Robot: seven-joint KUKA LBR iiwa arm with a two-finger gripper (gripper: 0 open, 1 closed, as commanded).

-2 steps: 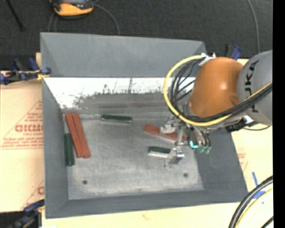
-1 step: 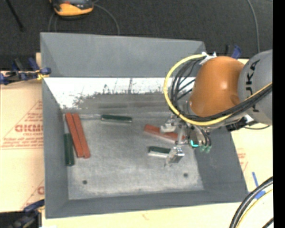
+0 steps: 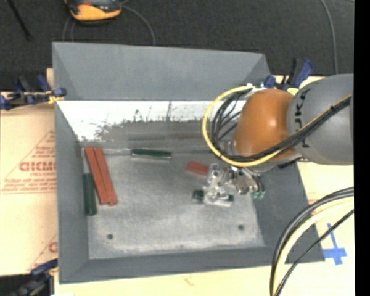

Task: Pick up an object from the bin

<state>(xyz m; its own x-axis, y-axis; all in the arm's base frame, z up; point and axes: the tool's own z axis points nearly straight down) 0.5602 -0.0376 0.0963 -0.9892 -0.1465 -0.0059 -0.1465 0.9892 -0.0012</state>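
Note:
My gripper (image 3: 219, 190) is low over the bin floor in the right half, under the orange wrist cover. A small dark green piece (image 3: 199, 195) lies right against its left side; I cannot tell whether the gripper holds it. A short red block (image 3: 197, 167) lies just up and left of the gripper, apart from it. A dark green pen-like stick (image 3: 151, 155) lies flat near the back wall, further left.
Two long orange-red bars (image 3: 100, 175) lie side by side at the left wall, with a dark green marker (image 3: 89, 193) beside them. The arm and its cables cover the bin's right rim.

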